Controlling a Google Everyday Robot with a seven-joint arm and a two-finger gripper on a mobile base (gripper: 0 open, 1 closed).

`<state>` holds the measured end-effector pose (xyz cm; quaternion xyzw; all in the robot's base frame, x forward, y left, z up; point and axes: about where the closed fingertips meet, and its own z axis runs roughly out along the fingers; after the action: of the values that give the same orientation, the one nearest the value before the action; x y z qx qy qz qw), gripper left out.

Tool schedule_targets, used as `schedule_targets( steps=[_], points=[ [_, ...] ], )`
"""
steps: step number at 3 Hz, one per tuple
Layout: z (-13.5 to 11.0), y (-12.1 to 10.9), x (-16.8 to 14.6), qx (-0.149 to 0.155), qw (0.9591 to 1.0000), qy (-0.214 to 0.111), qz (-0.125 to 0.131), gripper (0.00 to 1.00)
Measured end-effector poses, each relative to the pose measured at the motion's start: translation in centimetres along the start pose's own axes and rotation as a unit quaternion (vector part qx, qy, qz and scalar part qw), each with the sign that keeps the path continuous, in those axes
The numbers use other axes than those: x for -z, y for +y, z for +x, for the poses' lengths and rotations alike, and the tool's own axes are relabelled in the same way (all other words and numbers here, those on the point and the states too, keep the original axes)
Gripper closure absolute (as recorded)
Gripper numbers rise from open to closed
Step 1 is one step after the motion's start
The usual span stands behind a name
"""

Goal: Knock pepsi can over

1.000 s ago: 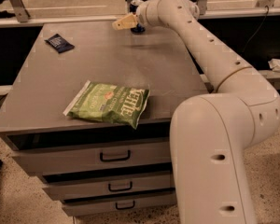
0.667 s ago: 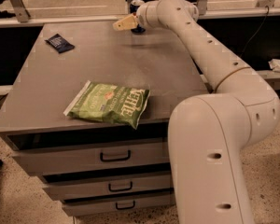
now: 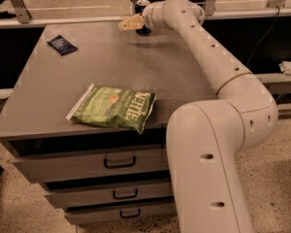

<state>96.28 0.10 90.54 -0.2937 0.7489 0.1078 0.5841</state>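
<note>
Where the packet lies: a flat dark blue packet (image 3: 62, 44) sits in the far left corner of the table (image 3: 136, 67), well apart from the action.
Chip bag: the green chip bag (image 3: 114, 108) lies flat near the front edge, left of the middle, and has not moved.
End effector: the end effector (image 3: 131, 22) is low over the far edge, pointing left, just in front of the can. I cannot tell whether it is wide or narrow.
Pepsi can: the pepsi can (image 3: 141, 6) stands upright at the far edge, partly hidden behind the wrist. I cannot tell whether they touch.
Arm: the arm (image 3: 218, 62) stretches from the front right corner to the far edge.
Change: the elbow and upper arm have shifted left in the last second. The end effector holds nearly the same spot and the can has not tipped.
Meaning: the knock has not landed yet. I'd judge it needs a firm sideways push high on the can, which could roll off the far edge.
</note>
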Motion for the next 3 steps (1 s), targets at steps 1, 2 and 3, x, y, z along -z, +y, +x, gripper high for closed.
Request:
schedule_targets(
  steps=[1, 2, 3],
  points=[
    [0.06, -0.71, -0.60, 0.001, 1.0000, 0.002, 0.009, 0.20],
    [0.27, -0.97, -0.88, 0.000, 0.9999, 0.005, 0.010, 0.42],
    [0.23, -1.40, -0.53, 0.001, 0.9999, 0.003, 0.010, 0.66]
  ],
)
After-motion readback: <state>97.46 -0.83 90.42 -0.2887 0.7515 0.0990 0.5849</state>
